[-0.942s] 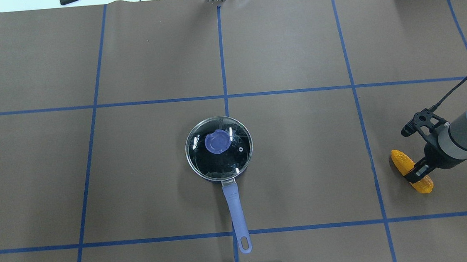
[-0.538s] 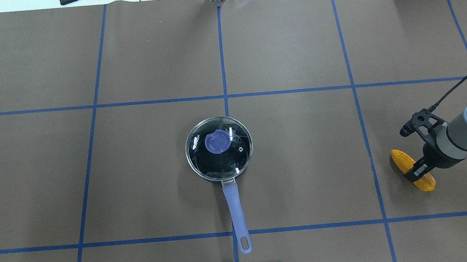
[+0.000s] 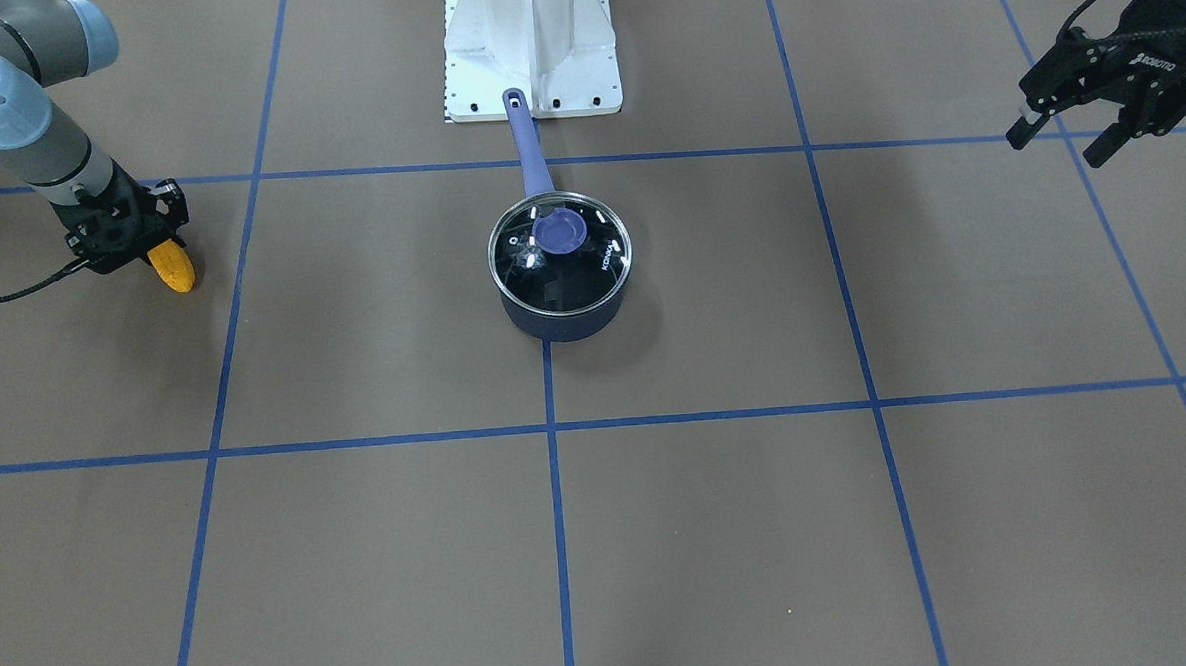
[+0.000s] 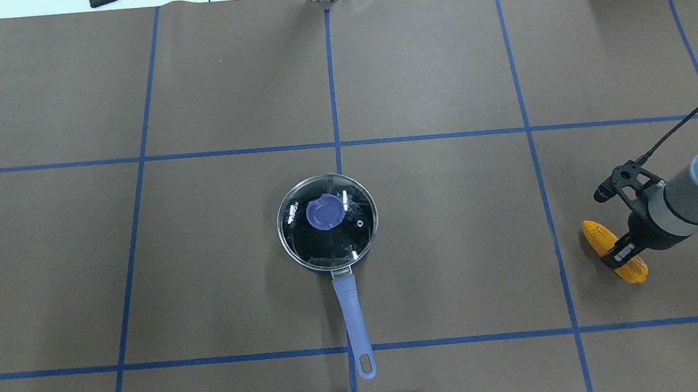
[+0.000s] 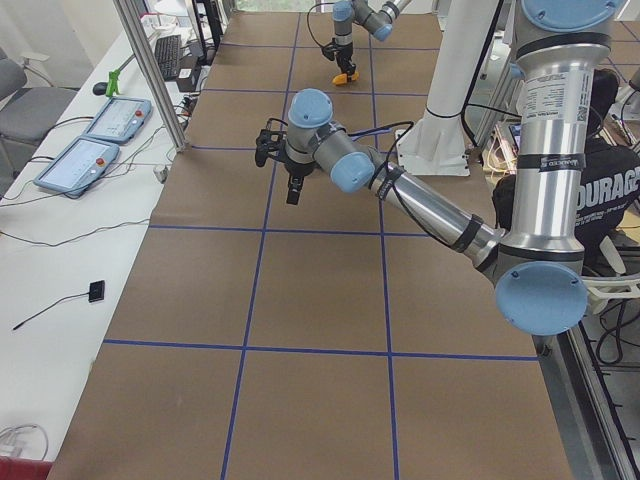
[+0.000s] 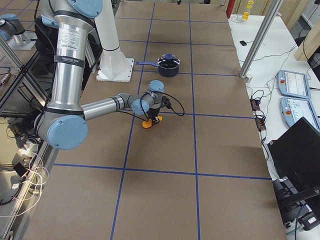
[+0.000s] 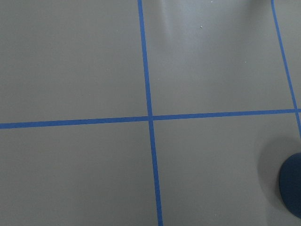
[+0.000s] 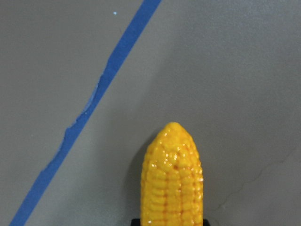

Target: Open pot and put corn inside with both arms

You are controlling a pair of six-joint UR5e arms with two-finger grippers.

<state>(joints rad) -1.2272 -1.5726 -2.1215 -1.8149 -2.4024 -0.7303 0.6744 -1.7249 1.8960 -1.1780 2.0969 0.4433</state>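
The pot (image 4: 315, 262) stands mid-table with its glass lid (image 4: 302, 240) on and the blue knob (image 4: 325, 213) on top. Its periwinkle handle (image 4: 353, 314) points toward the robot base. It also shows in the front view (image 3: 562, 319). The corn (image 4: 598, 236) lies at the far right of the table, across my right gripper (image 4: 619, 254), which is shut on its middle. The right wrist view shows the corn's tapered end (image 8: 173, 179). My left gripper (image 3: 1057, 148) hangs open and empty above the table's left side, far from the pot.
Blue tape lines (image 4: 337, 144) divide the brown table cover into squares. The white pedestal base (image 3: 531, 50) stands just behind the handle's end. A black cable (image 4: 680, 129) trails from the right wrist. The pot's dark edge (image 7: 291, 188) shows in the left wrist view.
My right gripper has closed on the corn, and the corn lies in about the same spot in the overhead view. The pot and lid have not moved.
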